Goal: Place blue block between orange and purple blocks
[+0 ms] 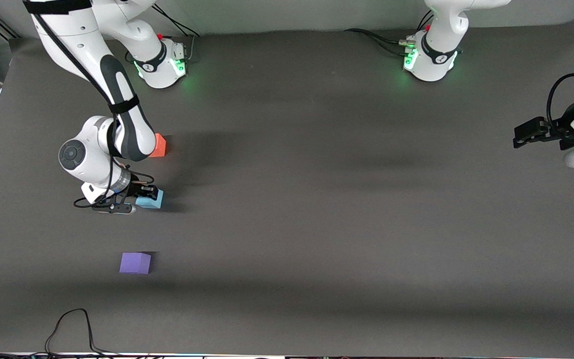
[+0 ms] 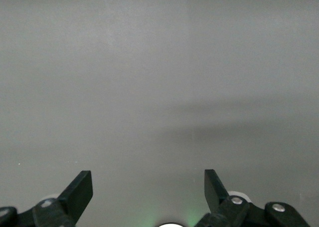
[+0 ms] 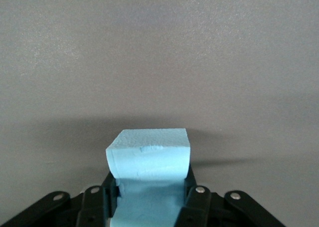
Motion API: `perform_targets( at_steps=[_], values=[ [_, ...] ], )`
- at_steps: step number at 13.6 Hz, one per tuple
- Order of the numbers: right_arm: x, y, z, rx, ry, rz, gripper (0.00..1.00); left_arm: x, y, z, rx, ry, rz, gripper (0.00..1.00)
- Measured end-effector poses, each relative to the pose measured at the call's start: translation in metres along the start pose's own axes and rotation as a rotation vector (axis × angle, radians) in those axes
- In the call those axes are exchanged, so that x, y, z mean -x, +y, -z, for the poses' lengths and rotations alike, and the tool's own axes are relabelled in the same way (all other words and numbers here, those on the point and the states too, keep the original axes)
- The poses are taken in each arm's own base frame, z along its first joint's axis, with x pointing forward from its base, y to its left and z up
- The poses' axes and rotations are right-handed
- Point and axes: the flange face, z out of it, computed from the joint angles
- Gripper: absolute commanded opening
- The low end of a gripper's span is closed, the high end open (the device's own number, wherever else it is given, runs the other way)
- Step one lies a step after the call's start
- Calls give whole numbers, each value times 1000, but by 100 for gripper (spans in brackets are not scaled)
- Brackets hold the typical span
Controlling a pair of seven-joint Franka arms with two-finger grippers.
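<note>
The light blue block [image 1: 150, 200] is held in my right gripper [image 1: 143, 194], whose fingers are shut on its sides; the right wrist view shows the block [image 3: 148, 159] squeezed between them, low at the table. The orange block [image 1: 158, 145] lies farther from the front camera, partly hidden by the right arm. The purple block [image 1: 135, 263] lies nearer the front camera. The blue block sits roughly in line between the two. My left gripper [image 1: 522, 135] waits open and empty at the left arm's end of the table; in the left wrist view [image 2: 148, 183] it shows only bare table.
The dark grey table mat [image 1: 317, 199] spreads under everything. A black cable [image 1: 70, 324] loops on the mat near the front edge, nearer the front camera than the purple block. The arm bases [image 1: 165, 65] stand along the table's top edge.
</note>
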Motion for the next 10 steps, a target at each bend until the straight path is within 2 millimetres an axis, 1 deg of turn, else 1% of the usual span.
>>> perform_targets(
  at_steps=[3, 4, 5, 6, 7, 9, 10],
  values=[
    [0, -1, 0, -1, 0, 1, 100, 0, -1, 0, 0, 0, 2, 100],
    [-2, -2, 3, -8, 3, 1, 100, 0, -1, 0, 0, 0, 2, 100],
    [-5, -5, 12, -24, 6, 1, 100, 0, -2, 0, 0, 0, 3, 100],
    [-9, -9, 26, -47, 12, 4, 100, 0, -2, 0, 0, 0, 3, 100],
    [-12, -12, 45, -76, 23, 5, 100, 0, -2, 0, 0, 0, 3, 100],
    [-16, -8, 93, -140, 37, 9, 100, 0, -2, 0, 0, 0, 3, 100],
    [-18, -4, 120, -159, 29, 28, 100, 0, -2, 0, 0, 0, 3, 100]
  ],
)
